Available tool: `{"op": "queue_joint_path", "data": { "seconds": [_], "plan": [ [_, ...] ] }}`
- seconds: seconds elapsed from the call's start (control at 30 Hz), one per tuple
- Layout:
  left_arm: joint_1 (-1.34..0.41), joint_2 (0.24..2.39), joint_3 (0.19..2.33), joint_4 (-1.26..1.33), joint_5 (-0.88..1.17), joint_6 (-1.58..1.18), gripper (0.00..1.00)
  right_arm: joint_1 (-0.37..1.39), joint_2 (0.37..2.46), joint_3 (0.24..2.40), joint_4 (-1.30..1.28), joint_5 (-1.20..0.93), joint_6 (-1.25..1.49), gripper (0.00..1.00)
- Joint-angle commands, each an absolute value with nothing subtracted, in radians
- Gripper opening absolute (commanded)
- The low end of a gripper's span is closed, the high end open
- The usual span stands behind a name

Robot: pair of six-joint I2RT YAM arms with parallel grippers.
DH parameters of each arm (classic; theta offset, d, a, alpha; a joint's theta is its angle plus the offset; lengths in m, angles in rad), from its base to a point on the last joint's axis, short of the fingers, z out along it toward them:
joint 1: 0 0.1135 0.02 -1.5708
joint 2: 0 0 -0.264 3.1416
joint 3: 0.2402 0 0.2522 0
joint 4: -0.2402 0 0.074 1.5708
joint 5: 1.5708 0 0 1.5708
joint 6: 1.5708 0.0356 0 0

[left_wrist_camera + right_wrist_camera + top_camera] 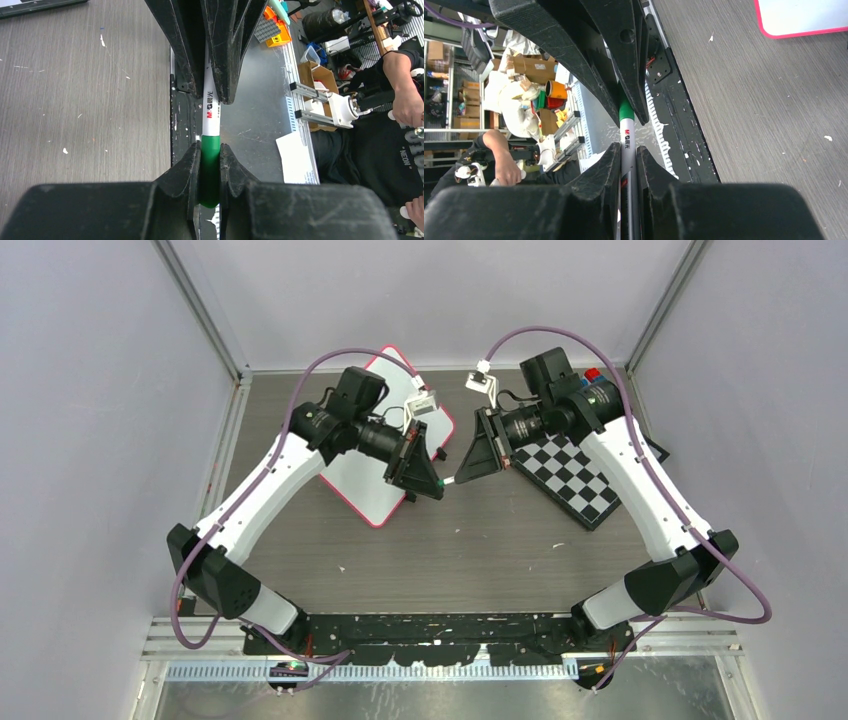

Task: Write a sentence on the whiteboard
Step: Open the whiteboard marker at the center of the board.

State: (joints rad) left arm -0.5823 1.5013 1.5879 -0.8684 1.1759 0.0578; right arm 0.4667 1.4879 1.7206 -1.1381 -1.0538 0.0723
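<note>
**At mid-table: marker not yet uncapped, board blank where I can see it**

Between my two wrists, above the middle of the table (450, 540), I hold the marker (211, 110) level. My left gripper (210, 152) is clamped tight on its green cap (210, 170). My right gripper (628, 152) has its jaws standing narrowly on either side of the white barrel. They are pinching it already.

I judge this to be the uncapping step, so the writing itself is all ahead. Farther back and to the left, the whiteboard (365, 490) lies flat and skewed, partly under my left arm. The part I can see is bare white, with no trace of the sentence. What my arm hides, I cannot say.

At the near edge a black mounting plate (430, 625) carries my bases. Beyond it the tabletop is dark grey wood-grain, flecked with small white specks. On the far right lies a checkered board (575, 480). Plain pale walls (100, 390) close the far side and both flanks. Past the near edge, my wrist cameras catch cardboard boxes (315, 75) and a person in black (380, 150).
</note>
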Motion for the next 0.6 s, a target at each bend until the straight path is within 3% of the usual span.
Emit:
{"op": "queue_joint_path", "data": {
  "seconds": [0.0,0.47,0.57],
  "plan": [
    [-0.571,1.494,1.607,-0.844,1.158,0.069,0.0,0.475,1.474,1.78,-1.21,-1.084,0.018,0.0],
    [-0.553,1.444,1.473,-1.052,0.988,0.333,0.0,0.018,1.527,1.874,-1.335,-1.047,-0.116,0.0],
    [-0.58,1.444,1.417,-1.027,0.863,0.385,0.0,-0.044,1.519,1.833,-1.33,-1.042,-0.119,0.0]
  ]
}}
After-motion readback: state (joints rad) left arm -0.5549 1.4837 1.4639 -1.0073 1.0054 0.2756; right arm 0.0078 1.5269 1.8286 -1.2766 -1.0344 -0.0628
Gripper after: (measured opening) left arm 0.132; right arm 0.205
